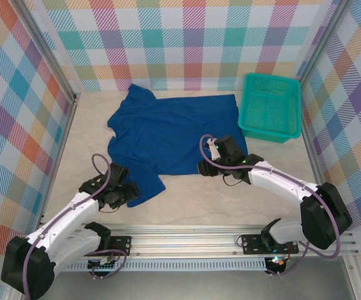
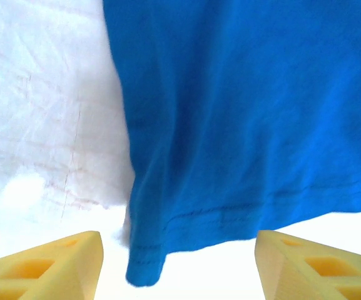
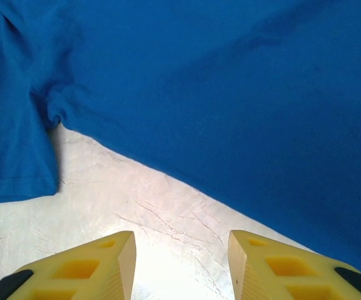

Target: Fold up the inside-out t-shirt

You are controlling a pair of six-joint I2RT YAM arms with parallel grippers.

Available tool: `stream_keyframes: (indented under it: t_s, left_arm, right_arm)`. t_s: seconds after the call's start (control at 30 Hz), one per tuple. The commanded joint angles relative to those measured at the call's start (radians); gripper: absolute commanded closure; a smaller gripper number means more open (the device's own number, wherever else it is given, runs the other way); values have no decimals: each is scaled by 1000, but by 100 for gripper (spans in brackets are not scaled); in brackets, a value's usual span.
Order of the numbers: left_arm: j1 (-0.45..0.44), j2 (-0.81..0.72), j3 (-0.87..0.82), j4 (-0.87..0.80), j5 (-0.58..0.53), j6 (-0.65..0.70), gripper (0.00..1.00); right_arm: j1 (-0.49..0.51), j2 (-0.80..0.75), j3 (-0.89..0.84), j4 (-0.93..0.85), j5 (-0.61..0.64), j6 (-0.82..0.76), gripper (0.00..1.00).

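Left fingers [image 2: 55, 265] apart, t-shirt [image 2: 243, 112] hem corner between them, unclamped, right fingers [image 3: 280, 269] apart, empty, above bare bench [image 3: 136, 206]

T-shirt [image 1: 167, 134]: matt knit cloth, stitched hem. Desk [image 1: 243, 203]: pale, matt, fine crack-like veining. Basket [image 1: 269, 134]: teal plastic mesh, slight sheen. Left pincer fingers [image 2: 49, 265]: yellow plastic, matt. Front rail [image 1: 193, 240]: ribbed bare metal.

The pale, faintly cracked surface [image 1: 186, 203] fills the middle of the frame. A royal-blue t-shirt [image 1: 167, 134] lies spread mostly flat across its upper centre, with one hemmed corner reaching toward the lower left. A teal mesh basket [image 1: 269, 133] sits at the upper right, close against the shirt's right edge. Whether they touch is unclear.
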Motion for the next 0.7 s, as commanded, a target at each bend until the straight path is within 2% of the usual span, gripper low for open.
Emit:
stream_keyframes:
  t_s: [0.0,0.13,0.23,0.33,0.43,0.53,0.67]
  left_arm:
    - [-16,32,-23,-79,-56,-59,39]
    - [-18,71,-42,4,-31,-40,52]
    - [-17,140,-39,70,-10,-12,65]
    - [-18,178,-35,85,-14,9,77]
    - [-18,147,-31,62,-39,11,87]
    - [-17,86,-27,20,-58,-1,98]
    - [-14,10,-23,-20,-52,-23,100]
  right_arm:
    - [-14,-35,-30,-12,4,-3,57]
    - [-62,-74,-49,-39,18,4,57]
    - [-100,-101,-56,-53,34,13,56]
    - [-136,-110,-47,-103,98,31,54]
    - [-209,-111,-35,-189,176,90,52]
    - [-303,-107,-39,-261,180,139,48]
    - [-399,-84,-43,-318,181,170,45]
